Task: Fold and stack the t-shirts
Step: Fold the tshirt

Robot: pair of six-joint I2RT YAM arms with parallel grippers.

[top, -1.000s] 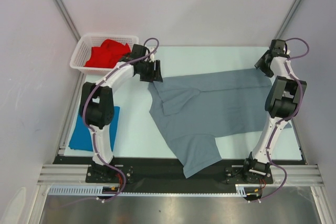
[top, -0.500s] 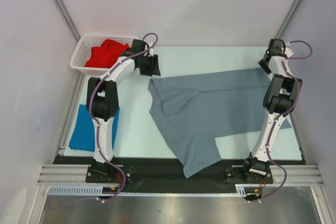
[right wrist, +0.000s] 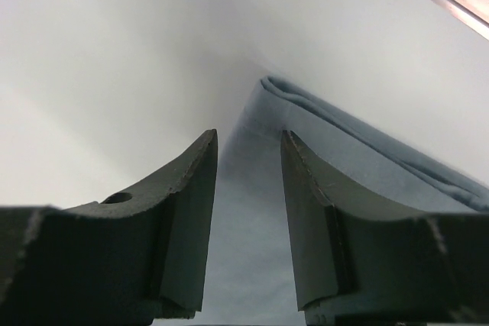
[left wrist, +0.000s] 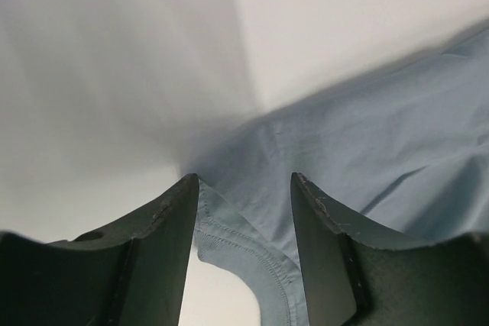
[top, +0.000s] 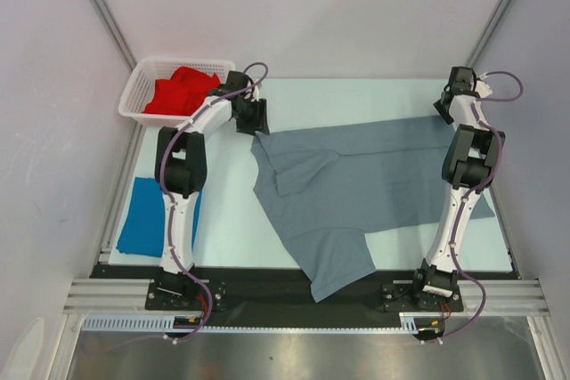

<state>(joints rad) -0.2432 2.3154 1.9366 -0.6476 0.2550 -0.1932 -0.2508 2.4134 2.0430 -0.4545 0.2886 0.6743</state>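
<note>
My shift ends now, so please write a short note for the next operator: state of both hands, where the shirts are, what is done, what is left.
Left hand: open, at the far left corner of the grey shirt.
Right hand: open, at its far right corner.
Blue shirt: flat at the left edge of the table, looks folded.
Red shirt: bunched in the basket.
Done: blue, it seems.
Left: fold grey (its near end hangs over the table edge), fold red, stack all.
</note>
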